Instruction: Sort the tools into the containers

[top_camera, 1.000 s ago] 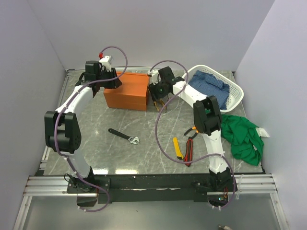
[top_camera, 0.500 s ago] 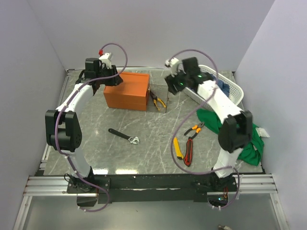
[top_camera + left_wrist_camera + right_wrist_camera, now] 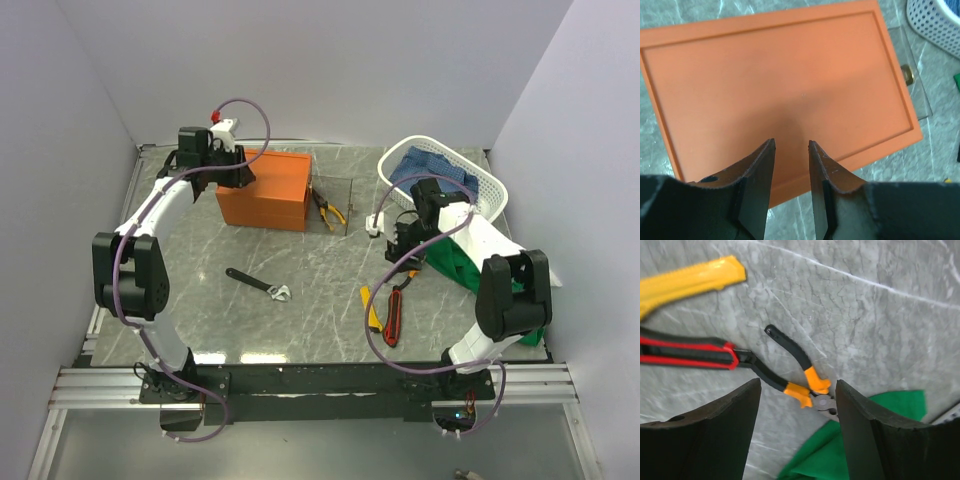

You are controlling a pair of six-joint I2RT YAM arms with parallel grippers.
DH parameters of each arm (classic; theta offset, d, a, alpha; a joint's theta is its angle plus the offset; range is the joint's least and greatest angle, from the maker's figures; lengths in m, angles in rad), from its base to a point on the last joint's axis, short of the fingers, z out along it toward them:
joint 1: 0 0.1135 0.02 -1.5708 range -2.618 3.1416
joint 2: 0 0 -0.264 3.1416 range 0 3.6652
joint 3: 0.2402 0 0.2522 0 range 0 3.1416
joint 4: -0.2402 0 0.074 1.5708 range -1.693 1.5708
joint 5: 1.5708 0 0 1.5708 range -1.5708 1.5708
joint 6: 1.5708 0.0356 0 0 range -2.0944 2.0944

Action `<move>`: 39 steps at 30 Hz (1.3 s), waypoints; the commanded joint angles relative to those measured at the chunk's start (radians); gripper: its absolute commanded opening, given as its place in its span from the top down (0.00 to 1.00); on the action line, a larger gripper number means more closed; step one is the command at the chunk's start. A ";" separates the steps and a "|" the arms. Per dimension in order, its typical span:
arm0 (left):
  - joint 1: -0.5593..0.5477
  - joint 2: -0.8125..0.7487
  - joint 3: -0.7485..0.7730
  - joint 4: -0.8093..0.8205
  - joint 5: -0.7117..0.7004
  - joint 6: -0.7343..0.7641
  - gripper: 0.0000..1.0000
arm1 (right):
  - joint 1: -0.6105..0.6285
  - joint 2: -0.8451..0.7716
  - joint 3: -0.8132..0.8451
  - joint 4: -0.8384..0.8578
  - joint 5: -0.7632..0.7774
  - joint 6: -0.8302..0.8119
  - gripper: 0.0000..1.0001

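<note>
Currently, the left gripper (image 3: pixel 791 145) is hanging over the flat lid of the plain orange rectangular box (image 3: pixel 780 85), its fingers parted by a narrow gap and pinching nothing. The right gripper (image 3: pixel 798 382) is hanging spread wide above the orange-and-black-handled pliers (image 3: pixel 799 371), which are lying on the grey marbled tabletop (image 3: pixel 880 315) with their nose at the edge of the green cloth (image 3: pixel 840 455). A red-and-black utility knife (image 3: pixel 685 352) and a yellow utility knife (image 3: pixel 690 277) are lying just beside them.
</note>
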 commanded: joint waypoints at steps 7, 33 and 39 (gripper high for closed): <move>-0.005 -0.059 -0.001 -0.028 0.005 0.078 0.60 | -0.014 0.064 -0.060 0.034 0.118 -0.452 0.27; -0.005 -0.021 0.014 -0.005 0.009 0.039 0.60 | -0.025 0.094 0.213 -0.081 -0.130 -0.351 0.86; -0.005 0.005 0.037 0.007 0.017 0.020 0.60 | -0.019 0.119 0.392 0.077 -0.322 0.122 0.90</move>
